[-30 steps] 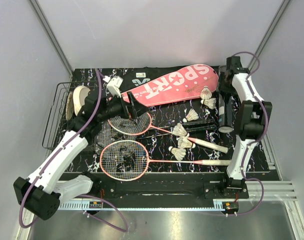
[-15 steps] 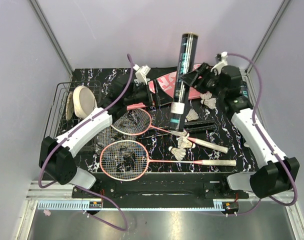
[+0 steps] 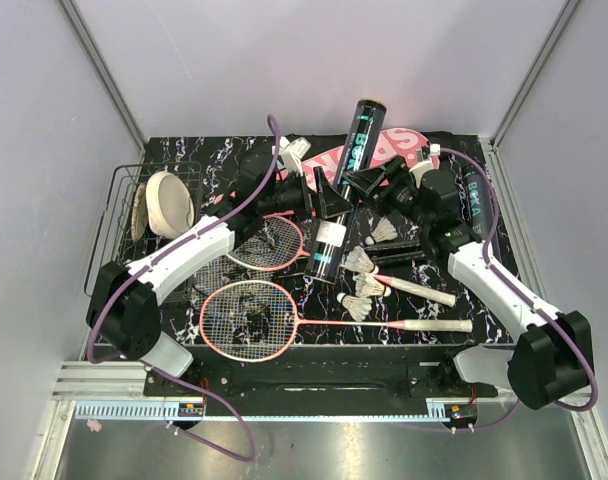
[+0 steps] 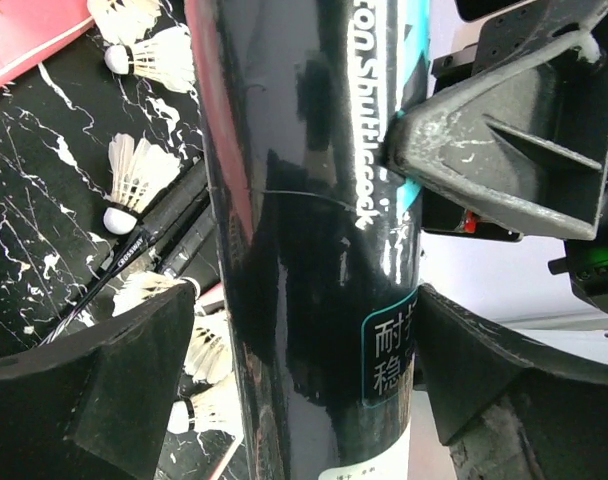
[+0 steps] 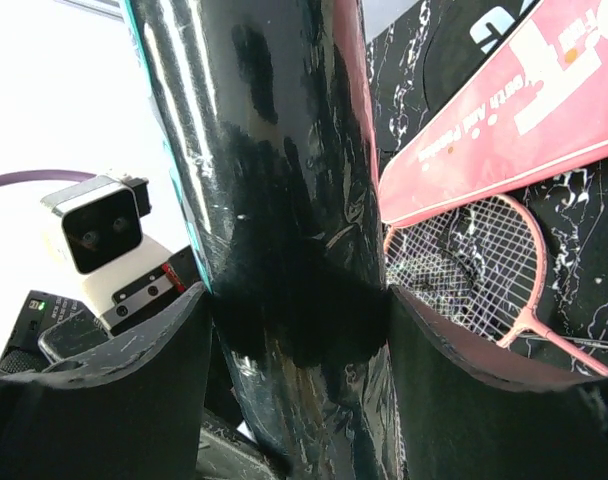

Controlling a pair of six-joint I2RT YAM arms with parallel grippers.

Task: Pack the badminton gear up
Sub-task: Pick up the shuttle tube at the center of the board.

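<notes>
The dark tube point(image 3: 361, 135) hangs tilted above the table, top toward the back. My right gripper point(image 3: 369, 183) is shut on its middle, both pads pressed on it in the right wrist view point(image 5: 299, 320). My left gripper point(image 3: 327, 203) is open and straddles the tube point(image 4: 304, 250) lower down, with a gap at one finger point(image 4: 94, 390). Two pink-framed rackets point(image 3: 249, 318) point(image 3: 274, 240) lie on the table. Several white shuttlecocks point(image 3: 362, 262) lie right of them and show in the left wrist view point(image 4: 134, 170). The pink SPORT case point(image 3: 409, 148) lies on the black bag point(image 5: 464, 40) at the back.
A black wire basket point(image 3: 109, 230) with a cream disc point(image 3: 167, 203) stands at the left edge. Another dark tube point(image 3: 472, 195) lies at the right edge. A black bar point(image 3: 399, 252) lies among the shuttlecocks. Both arms meet over the table's back middle.
The tube was lower; now it is tilted and higher in my right gripper. My left gripper has moved right and now straddles it.
</notes>
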